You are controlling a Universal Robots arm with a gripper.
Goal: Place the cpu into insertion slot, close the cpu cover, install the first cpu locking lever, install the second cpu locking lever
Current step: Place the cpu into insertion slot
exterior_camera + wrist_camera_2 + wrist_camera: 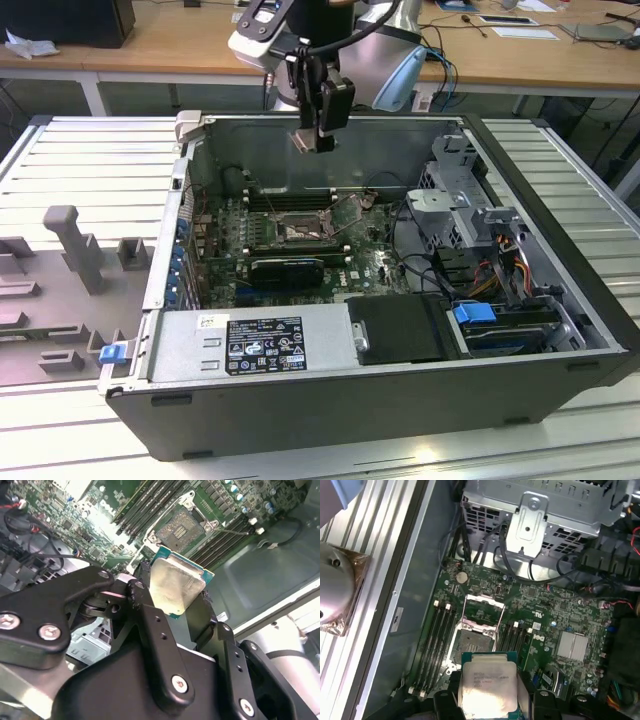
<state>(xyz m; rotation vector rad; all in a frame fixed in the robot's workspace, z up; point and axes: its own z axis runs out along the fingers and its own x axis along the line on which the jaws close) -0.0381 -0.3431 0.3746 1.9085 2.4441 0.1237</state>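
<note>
Check that the jaws are pinching the cpu (177,587) by two opposite edges. The black fingers (150,630) are closed against its sides, and its pale metal face is unobstructed.

Take the insertion slot (300,230) as your reference point.

- **Cpu position:** In the exterior view, the cpu (303,141) hangs well above the insertion slot and apart from it, at about the height of the computer case's (400,400) open rim.
- **Cpu in the first wrist view:** The cpu (487,685) sits in the foreground with the insertion slot (471,641) just beyond it.
- **Slot condition:** The insertion slot's contact field is exposed in the second wrist view (181,530).
- **Cover condition:** The cpu cover (480,625) is swung open. It stands off the edge of the insertion slot that faces the silver drive cage (535,510).
- **Adjacent parts:** Long black memory slots (440,640) run along two opposite sides of the insertion slot.

The case that houses the insertion slot lies on its side on a ribbed grey surface (80,160).
</note>
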